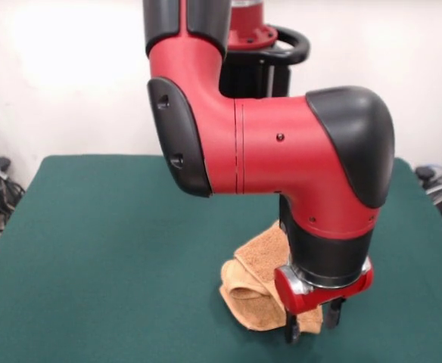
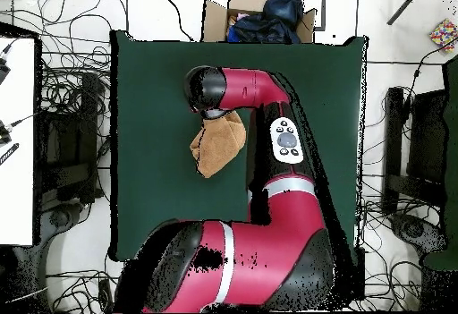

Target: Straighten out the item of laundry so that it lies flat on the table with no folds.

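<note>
The item of laundry (image 1: 253, 291) is an orange-tan terry washcloth, lying crumpled and folded over itself on the green table (image 1: 92, 249), near the front edge in the front view. My gripper (image 1: 312, 323) points down right at the cloth's right side, fingers apart, their tips low by the cloth. Part of the cloth shows between the fingers. In the overhead view the washcloth (image 2: 219, 146) sticks out from under the arm's black wrist (image 2: 205, 89), which hides the gripper, and the table (image 2: 152, 69) shows around it. No tag is visible.
The arm's big red elbow (image 1: 266, 147) hangs over the middle of the table. In the overhead view, a cardboard box with dark clothing (image 2: 261, 13) stands beyond the table's far edge. Cables and a white desk (image 2: 16, 140) lie to the left.
</note>
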Tool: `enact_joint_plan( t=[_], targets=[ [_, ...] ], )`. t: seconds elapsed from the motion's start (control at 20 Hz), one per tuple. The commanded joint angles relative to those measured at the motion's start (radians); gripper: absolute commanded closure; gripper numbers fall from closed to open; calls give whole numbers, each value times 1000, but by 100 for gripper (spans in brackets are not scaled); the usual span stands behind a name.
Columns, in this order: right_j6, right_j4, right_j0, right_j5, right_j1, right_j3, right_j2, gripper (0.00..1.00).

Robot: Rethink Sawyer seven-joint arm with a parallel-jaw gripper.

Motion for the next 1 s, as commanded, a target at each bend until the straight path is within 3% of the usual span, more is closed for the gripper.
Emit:
enact_joint_plan(
  t=[0.05,1.0],
  targets=[
    [220,-10,27,-40,47,80,-50,0],
    [206,13,29,-46,45,92,-53,0]
  ],
)
